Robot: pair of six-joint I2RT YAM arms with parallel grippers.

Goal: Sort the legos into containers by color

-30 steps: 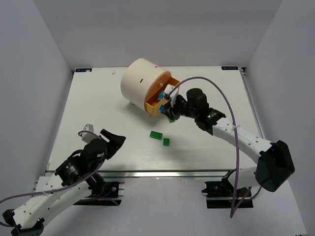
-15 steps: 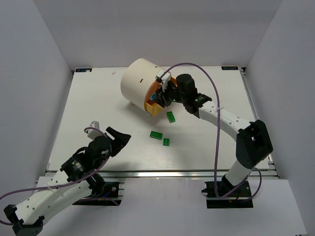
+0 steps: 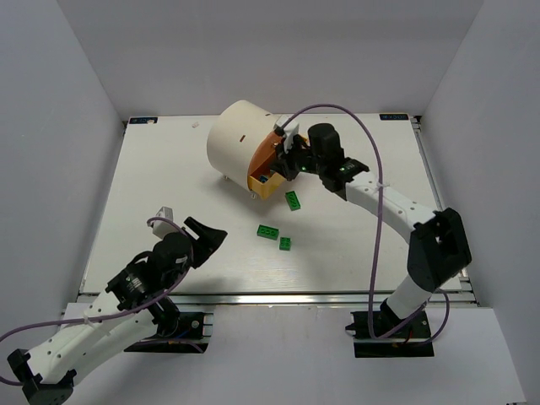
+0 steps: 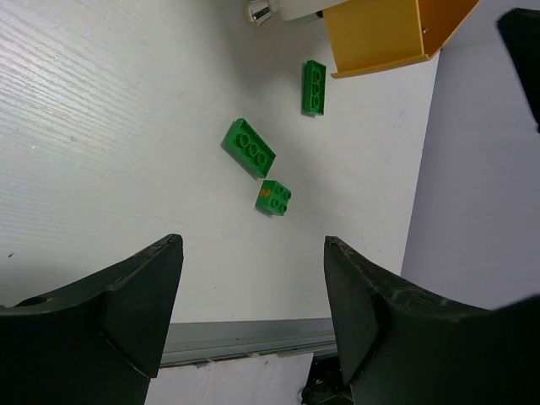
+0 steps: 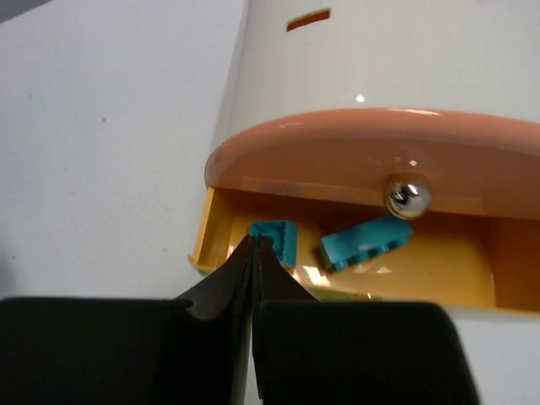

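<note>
Top view: drum (image 3: 239,135) stands at the rear centre of the worktop (image 3: 169,169), its orange drawer (image 3: 268,166) pulled open. Right claw (image 3: 285,166) sits at the drawer mouth. 3 green pieces lie loose in front: long brick (image 3: 293,200) just beside the drawer, second brick (image 3: 268,232) and small brick (image 3: 285,244) nearer me. Left claw (image 3: 208,237) hovers left of them, well apart.

Left wrist view: fingers spread wide, nothing between them. All 3 green pieces lie ahead on bare worktop, the drawer's corner beyond.

Right wrist view: fingers pressed together, nothing pinched that I can see, tips at the drawer's front lip. 2 cyan bricks (image 5: 367,242) lie inside, under the knob (image 5: 407,194).

Risks, as I judge them: the closed tips are so near the lip that a drift forward could push the drawer shut or shift the drum. Green dropped here would mix colours. The left arm reaching for the long brick could meet the right arm.
</note>
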